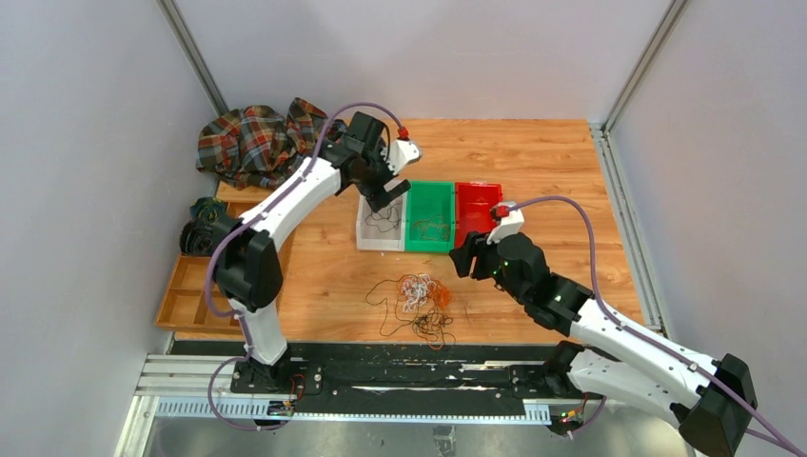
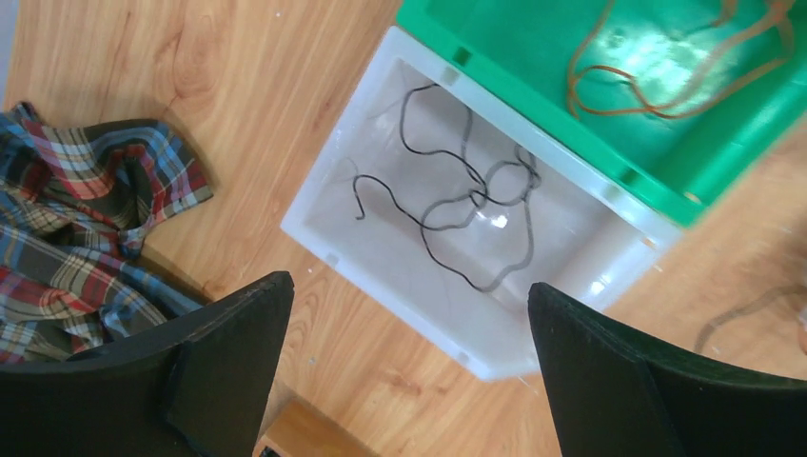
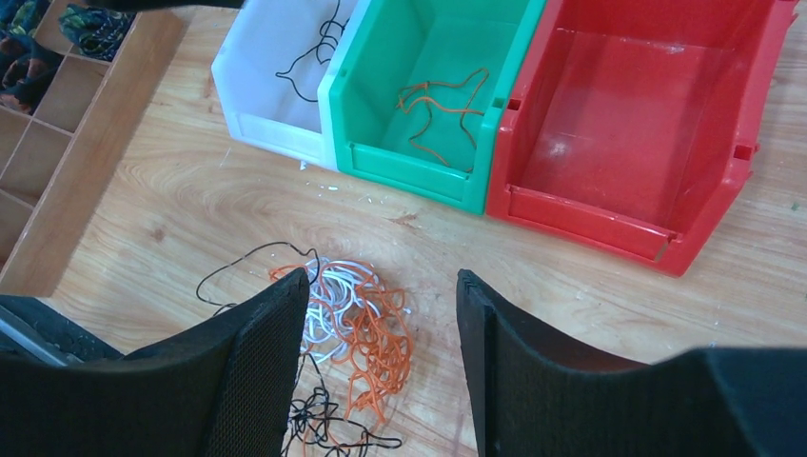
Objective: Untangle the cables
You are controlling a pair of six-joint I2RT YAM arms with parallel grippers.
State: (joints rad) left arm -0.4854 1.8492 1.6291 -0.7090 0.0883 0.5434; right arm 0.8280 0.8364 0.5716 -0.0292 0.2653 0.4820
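Orange, white and black cables (image 1: pixel 416 303) lie as one loose, curly tangle on the wooden table, close to the middle of its near edge. Black strands trail out on the left and near sides of the tangle.

The right arm reaches in from the near right corner. The right gripper (image 3: pixel 381 286) hangs well above the table, behind and to the right of the tangle, its jaws partly apart and gripping nothing.

Farther back, three bins stand touching in a row. The white bin (image 2: pixel 381 276) on the left holds a black wire (image 2: pixel 457 205) lying in loops. The green bin (image 3: pixel 419 176) in the middle holds an orange wire (image 3: pixel 442 119). The red bin (image 3: pixel 590 214) is at the right end.

The left arm arches up over the white bin with the left gripper (image 2: pixel 409 295) pointing down, its jaws wide and empty.

A wooden tray (image 1: pixel 186 295) lies along the left edge, with dark rolls (image 1: pixel 200 228) at its far end. A plaid cloth (image 1: pixel 252 143) is heaped in the far left corner.
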